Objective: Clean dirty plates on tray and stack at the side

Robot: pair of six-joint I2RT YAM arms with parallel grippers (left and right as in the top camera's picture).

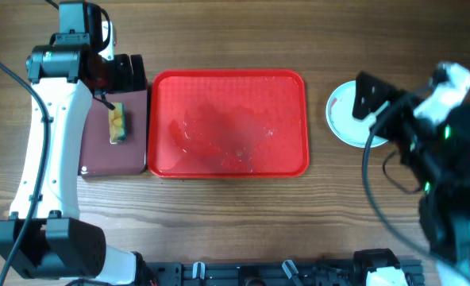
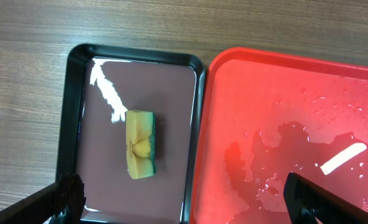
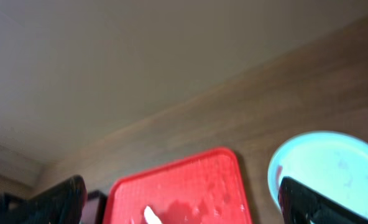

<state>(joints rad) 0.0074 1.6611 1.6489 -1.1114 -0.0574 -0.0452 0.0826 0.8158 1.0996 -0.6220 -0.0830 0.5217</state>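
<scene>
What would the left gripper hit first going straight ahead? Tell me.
Likely the dark tray, at its rim beside the red tray: the open left gripper centres there. The sponge sits off to the side. Depth unclear.

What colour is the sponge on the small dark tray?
The sponge is yellow with a green side, seen best in the left wrist view.

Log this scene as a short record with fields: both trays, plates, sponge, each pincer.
red tray: large bright red rectangular plastic tray, mid-scene, wet, no plates on it
plates: round pale aqua plate off the red tray, to its right, partly under the right arm; stack count hidden
small tray: dark maroon black-rimmed tray, beside the red tray's left edge
sponge: yellow-and-green sponge lying in the maroon tray
left pincer: open, empty, above both trays
right pincer: open, empty
</scene>
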